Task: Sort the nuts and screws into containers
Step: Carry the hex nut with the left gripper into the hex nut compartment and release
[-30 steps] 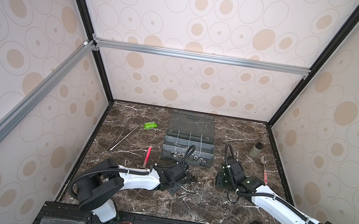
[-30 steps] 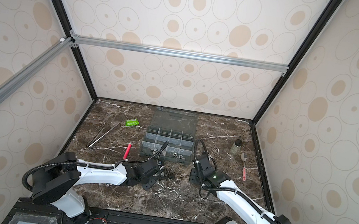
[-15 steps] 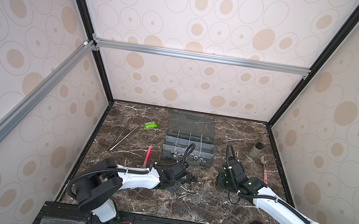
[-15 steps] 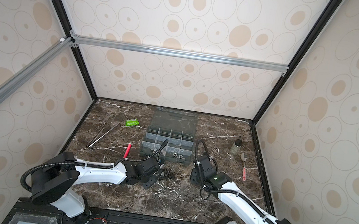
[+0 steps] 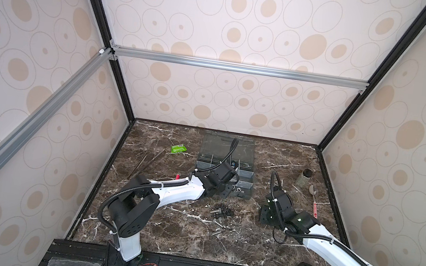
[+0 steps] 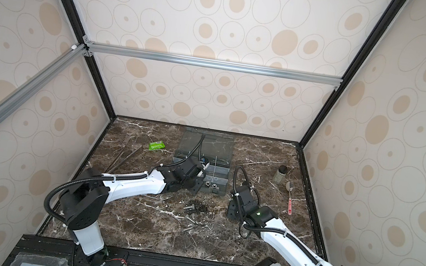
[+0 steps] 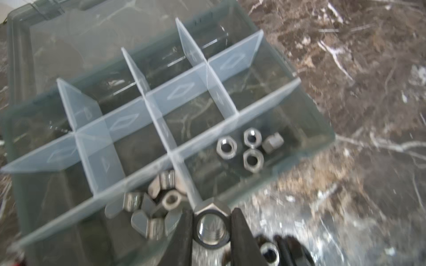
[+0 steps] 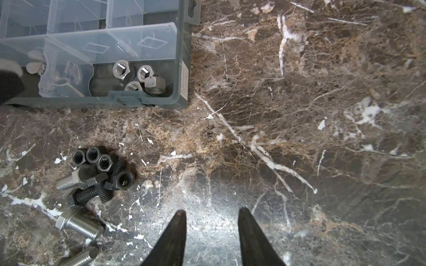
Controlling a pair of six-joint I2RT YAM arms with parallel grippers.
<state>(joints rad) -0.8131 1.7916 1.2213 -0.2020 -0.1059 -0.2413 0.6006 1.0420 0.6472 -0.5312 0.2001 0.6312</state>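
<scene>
Presently, one silver hex nut [image 7: 212,228] is clamped in the left pincer [image 7: 212,214] at the near rim of the organiser box [image 8: 69,101], in line with a divider. Four hex nuts [image 7: 247,147] lie in the corner compartment and wing-shaped nuts [image 7: 156,207] in its neighbour. Screws [image 8: 92,182] lie loose on the worktop [image 8: 299,138] just before the box. The right pincer [image 8: 212,230] stands open over bare marble, well clear of the box. The left wrist view is blurred, and the top views hide the held nut.

Brown marble tabletop [image 5: 162,232]; cream walls [image 5: 252,16] with tan ovals; aluminium crossbar [image 5: 238,67]; black corner posts [image 5: 394,52].
</scene>
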